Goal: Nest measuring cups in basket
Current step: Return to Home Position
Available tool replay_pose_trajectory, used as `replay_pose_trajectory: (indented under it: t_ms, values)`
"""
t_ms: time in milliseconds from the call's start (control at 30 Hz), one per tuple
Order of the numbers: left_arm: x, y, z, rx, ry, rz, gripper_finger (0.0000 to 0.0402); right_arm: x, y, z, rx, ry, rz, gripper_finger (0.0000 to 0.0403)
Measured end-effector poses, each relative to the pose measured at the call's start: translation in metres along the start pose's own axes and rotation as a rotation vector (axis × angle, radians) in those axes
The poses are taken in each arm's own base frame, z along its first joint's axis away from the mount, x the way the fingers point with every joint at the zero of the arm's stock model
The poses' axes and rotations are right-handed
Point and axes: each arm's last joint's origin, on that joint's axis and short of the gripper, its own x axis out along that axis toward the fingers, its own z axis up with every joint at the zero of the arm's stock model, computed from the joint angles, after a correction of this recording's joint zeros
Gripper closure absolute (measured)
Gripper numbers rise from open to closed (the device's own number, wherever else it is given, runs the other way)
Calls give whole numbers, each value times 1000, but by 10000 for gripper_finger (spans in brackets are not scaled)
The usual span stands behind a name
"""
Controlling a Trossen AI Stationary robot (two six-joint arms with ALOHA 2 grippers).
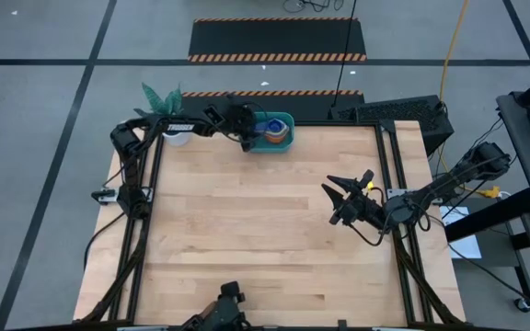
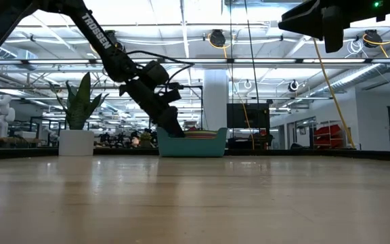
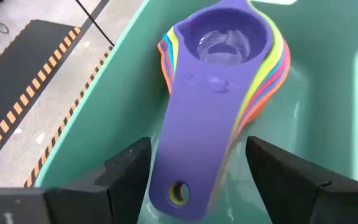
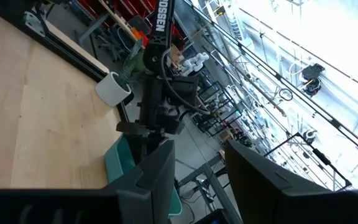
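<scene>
The teal basket [image 1: 285,140] stands at the table's far edge and also shows in the low view [image 2: 191,144]. Inside it lies a nested stack of measuring cups [image 3: 229,68]. A purple-blue cup [image 3: 219,43] is on top, and yellow, orange, red and light blue rims show under it. My left gripper [image 1: 247,138] is open and reaches into the basket. Its fingers [image 3: 126,171] stand on either side of the top cup's handle [image 3: 191,155], apart from it. My right gripper [image 1: 346,195] is open and empty, raised over the table's right part.
A white plant pot [image 1: 175,136] with a green plant stands left of the basket at the far edge. A dark keyboard-like unit [image 1: 396,112] sits beyond the far right corner. Bare wood [image 1: 247,230] stretches over the table's middle and near part.
</scene>
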Motion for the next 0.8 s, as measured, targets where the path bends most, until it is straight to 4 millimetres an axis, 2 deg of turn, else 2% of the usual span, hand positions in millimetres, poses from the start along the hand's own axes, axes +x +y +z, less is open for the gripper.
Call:
replay_pose_trajectory:
  t_ms: [233, 467, 633, 800]
  values:
    - [-27, -2, 20, 7, -45, 14, 134, 0, 0, 0, 10, 2, -1, 266]
    - [-69, -14, 45, -41, -92, 13, 133, 0, 1, 0, 86, 1, 8, 267]
    - [-96, -46, 66, 14, -137, -4, 154, -1, 2, 0, 189, -1, 15, 299]
    - [-118, -96, 79, 132, -195, -10, 219, -6, 6, 2, 284, -45, 71, 366]
